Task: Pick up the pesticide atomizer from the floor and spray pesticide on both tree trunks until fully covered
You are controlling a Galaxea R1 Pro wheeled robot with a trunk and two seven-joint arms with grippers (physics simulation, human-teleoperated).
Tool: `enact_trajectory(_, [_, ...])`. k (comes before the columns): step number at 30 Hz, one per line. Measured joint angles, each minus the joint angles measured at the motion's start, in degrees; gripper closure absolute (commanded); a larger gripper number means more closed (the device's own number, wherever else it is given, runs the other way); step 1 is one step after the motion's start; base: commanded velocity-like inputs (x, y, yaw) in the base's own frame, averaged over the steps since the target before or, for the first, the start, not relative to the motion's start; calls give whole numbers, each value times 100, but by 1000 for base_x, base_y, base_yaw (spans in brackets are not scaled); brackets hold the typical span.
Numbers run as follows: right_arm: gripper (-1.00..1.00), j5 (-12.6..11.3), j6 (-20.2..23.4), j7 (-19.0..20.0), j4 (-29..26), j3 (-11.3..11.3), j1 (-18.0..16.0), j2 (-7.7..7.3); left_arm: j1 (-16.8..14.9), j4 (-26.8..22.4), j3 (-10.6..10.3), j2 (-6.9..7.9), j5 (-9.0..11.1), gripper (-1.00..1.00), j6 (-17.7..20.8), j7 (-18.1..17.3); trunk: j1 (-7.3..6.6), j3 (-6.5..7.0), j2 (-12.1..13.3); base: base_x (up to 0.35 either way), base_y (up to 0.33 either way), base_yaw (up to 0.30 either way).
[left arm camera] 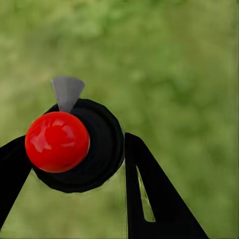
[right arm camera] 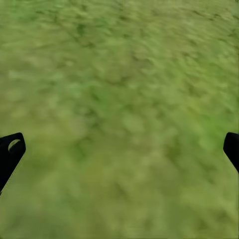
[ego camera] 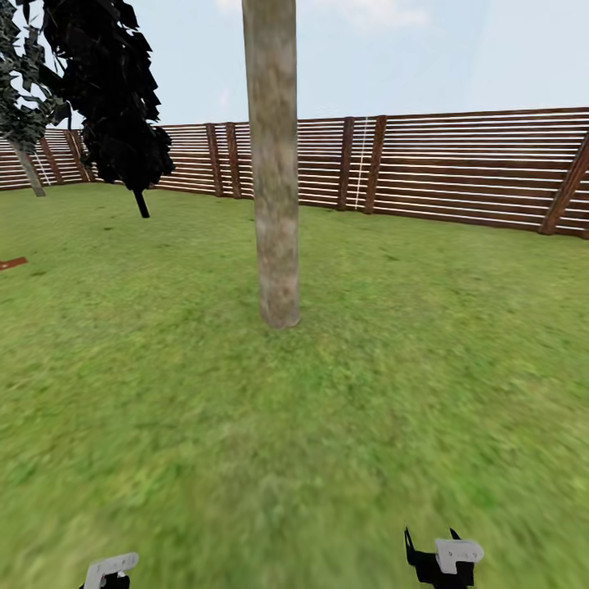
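Green lawn [ego camera: 393, 368] runs to a brown slat fence [ego camera: 474, 168] at the far side. Pale tree trunk [ego camera: 274, 164] stands straight ahead at mid distance, dark tree [ego camera: 114, 90] far left. Left gripper [left arm camera: 74, 159] fingers [left arm camera: 149, 184] hold the atomizer [left arm camera: 79, 144], red ball top, above grass. Right gripper [right arm camera: 119, 149] fingers [right arm camera: 10, 149] spread wide, nothing between, over grass.

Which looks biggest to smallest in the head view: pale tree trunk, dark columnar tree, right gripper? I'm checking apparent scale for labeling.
1. Pale tree trunk, running out of frame at the top.
2. Dark columnar tree, though it stands farther back, so true size is unsure.
3. Right gripper, smallest despite being nearest.
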Motion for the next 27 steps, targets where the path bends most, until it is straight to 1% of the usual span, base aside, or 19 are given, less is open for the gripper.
enact_trajectory(27, [-100,6,2,5,0,7,0,1,0,0,0,0,0,100,0,0,0,0,0,340,0,0])
